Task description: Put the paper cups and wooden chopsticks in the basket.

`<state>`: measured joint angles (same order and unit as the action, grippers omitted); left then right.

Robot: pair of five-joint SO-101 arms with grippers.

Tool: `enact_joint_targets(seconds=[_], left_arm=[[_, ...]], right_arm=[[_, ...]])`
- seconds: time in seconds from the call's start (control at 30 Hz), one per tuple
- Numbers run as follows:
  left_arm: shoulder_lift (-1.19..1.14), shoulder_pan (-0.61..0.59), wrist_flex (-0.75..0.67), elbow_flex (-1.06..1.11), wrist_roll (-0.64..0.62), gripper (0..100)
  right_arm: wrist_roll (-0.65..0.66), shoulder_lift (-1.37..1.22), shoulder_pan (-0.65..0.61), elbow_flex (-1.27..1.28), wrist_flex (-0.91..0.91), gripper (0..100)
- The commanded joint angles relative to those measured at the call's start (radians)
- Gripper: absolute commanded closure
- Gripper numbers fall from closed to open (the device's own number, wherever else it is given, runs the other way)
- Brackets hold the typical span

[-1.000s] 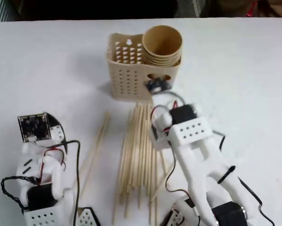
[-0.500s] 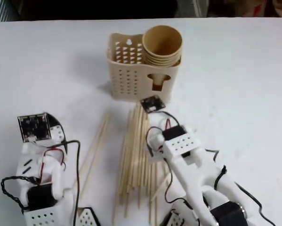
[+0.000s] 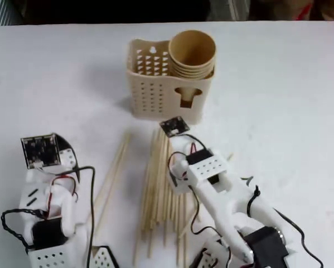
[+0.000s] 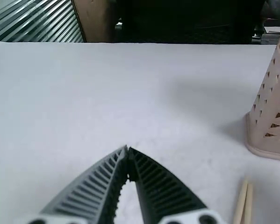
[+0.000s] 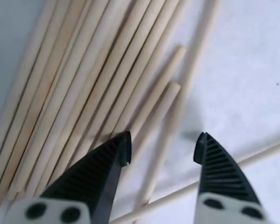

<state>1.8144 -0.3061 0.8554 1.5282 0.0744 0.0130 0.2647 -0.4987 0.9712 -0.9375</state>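
Many chopsticks (image 3: 161,184) lie in the lower centre, just under my right gripper (image 5: 162,142).
The basket (image 3: 150,95) at upper centre already holds the paper cups (image 3: 192,53). The chopsticks point their long axis toward it and pass between my half-open right jaws. My left gripper (image 4: 127,153), lower left, is closed, empty and farther off.

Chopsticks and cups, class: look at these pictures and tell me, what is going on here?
The paper cups sit stacked in the basket. The wooden chopsticks lie in a loose pile on the table near it. The right hand hangs open above that pile, holding nothing. The left hand is shut and empty, off to the side.
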Motion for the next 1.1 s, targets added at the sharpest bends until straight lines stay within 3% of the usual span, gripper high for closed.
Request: enact_joint_targets(seconds=[0.0, 0.27, 0.83, 1.07], left_arm=[[0.010, -0.008, -0.008, -0.005, 0.008, 98], [0.010, -0.008, -0.008, -0.005, 0.008, 98], [0.010, -0.008, -0.008, -0.003, 0.008, 98], [0.010, -0.008, -0.008, -0.003, 0.008, 98]], right_arm=[[-0.008, -0.053, 0.013, -0.020, 0.019, 77.5], [0.000, -0.062, 0.007, -0.021, 0.004, 94.6], [0.000, -0.054, 0.005, -0.006, -0.001, 98.1], [0.000, -0.012, 0.012, -0.061, -0.104, 98.1]])
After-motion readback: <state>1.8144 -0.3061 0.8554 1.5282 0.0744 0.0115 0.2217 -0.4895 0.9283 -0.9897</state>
